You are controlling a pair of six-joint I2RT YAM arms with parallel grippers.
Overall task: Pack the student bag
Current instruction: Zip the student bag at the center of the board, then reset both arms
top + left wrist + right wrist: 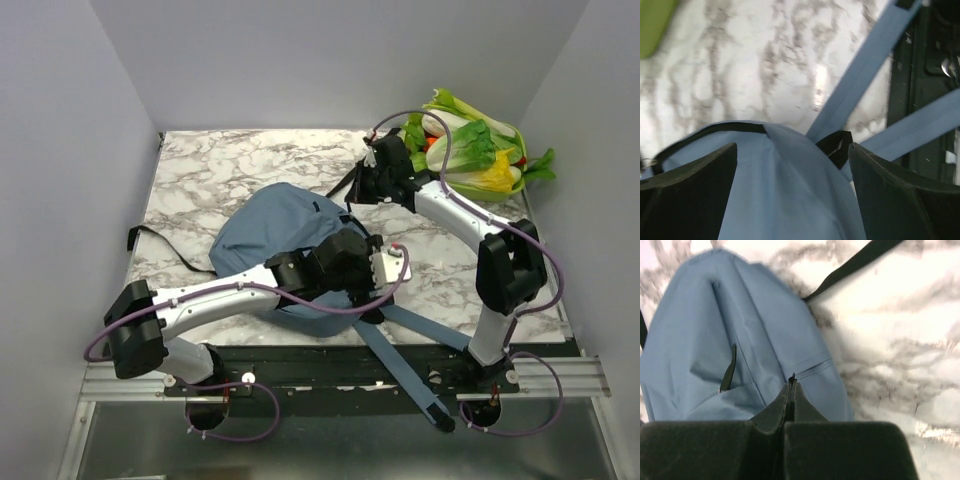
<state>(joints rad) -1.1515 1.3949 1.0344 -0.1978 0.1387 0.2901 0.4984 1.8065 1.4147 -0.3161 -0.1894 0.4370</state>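
Observation:
The student bag [265,225] is a dusty-blue backpack lying mid-table, its two long blue shoulder straps [400,370] trailing over the near edge. My left gripper [368,292] hangs over the bag's near right end. In the left wrist view that gripper [792,165] is open wide, with blue fabric [785,200] lying between the black fingers [895,195] and the straps [865,70] running away beyond. My right gripper [358,190] is at the bag's far right corner. In the right wrist view the right gripper [791,385] is shut, tips just over the bag [715,330].
A green bowl of leafy vegetables [480,150] stands at the back right corner. Thin black webbing [165,245] trails from the bag toward the left wall, and another black strap [850,267] lies on the marble behind it. The black base rail [330,365] runs along the near edge.

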